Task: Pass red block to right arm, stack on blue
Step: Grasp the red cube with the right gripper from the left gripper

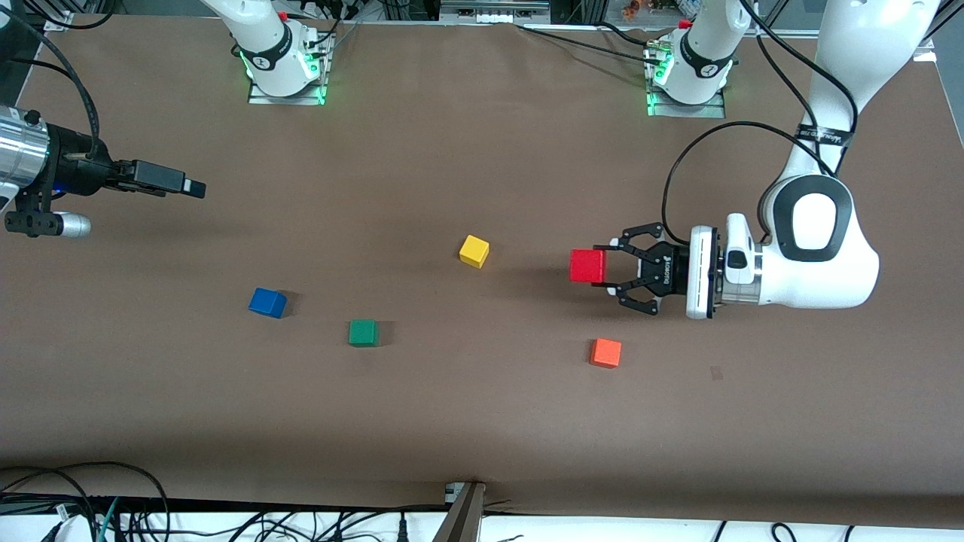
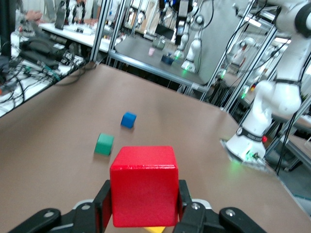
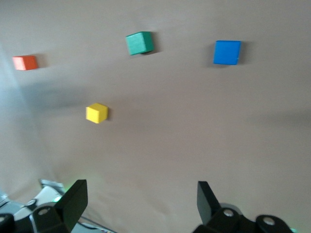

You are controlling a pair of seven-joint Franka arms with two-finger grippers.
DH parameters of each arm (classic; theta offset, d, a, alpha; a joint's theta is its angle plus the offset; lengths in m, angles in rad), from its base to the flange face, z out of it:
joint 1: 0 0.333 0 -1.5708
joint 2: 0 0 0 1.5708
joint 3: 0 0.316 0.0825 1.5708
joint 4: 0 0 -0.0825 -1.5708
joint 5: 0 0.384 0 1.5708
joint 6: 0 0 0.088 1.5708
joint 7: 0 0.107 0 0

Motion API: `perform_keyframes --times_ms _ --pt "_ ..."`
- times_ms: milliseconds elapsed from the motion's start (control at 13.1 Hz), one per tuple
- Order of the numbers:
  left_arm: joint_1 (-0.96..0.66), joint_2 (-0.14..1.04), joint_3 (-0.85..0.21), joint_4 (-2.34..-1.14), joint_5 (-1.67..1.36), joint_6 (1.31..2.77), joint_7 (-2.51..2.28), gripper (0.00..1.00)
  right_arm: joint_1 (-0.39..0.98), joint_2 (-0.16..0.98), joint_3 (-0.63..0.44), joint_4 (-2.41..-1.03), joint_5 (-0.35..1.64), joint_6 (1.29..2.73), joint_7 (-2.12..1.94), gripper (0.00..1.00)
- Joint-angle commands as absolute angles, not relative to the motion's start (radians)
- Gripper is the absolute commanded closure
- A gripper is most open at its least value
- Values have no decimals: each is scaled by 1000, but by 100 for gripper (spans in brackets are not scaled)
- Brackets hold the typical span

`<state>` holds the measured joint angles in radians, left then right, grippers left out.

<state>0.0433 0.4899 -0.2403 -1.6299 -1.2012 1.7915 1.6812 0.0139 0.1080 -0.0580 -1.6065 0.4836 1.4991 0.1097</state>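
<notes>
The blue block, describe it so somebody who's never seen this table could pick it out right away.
Start at the brown table and go toward the right arm's end, where the right claw hangs open in the air. The blue block sits on the table there, alone. Its closest neighbour is the green block, slightly nearer the front camera; it is the only blue cube.

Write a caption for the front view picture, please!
Left gripper holds the red block up; right gripper waits.

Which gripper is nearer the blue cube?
Right. The right gripper hangs open over bare table at its end, near the blue cube; the left gripper holds the red block past the yellow cube.
</notes>
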Motion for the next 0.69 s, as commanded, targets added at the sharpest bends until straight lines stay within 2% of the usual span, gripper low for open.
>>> perform_keyframes --times_ms 0,610 --pt "31 505 -267 -1614 -1307 1782 1718 100 3 132 -69 -1595 654 1428 104 0" --pt "-61 526 -268 -1614 -1543 1812 1747 100 -34 276 -80 -1655 1106 1401 13 0"
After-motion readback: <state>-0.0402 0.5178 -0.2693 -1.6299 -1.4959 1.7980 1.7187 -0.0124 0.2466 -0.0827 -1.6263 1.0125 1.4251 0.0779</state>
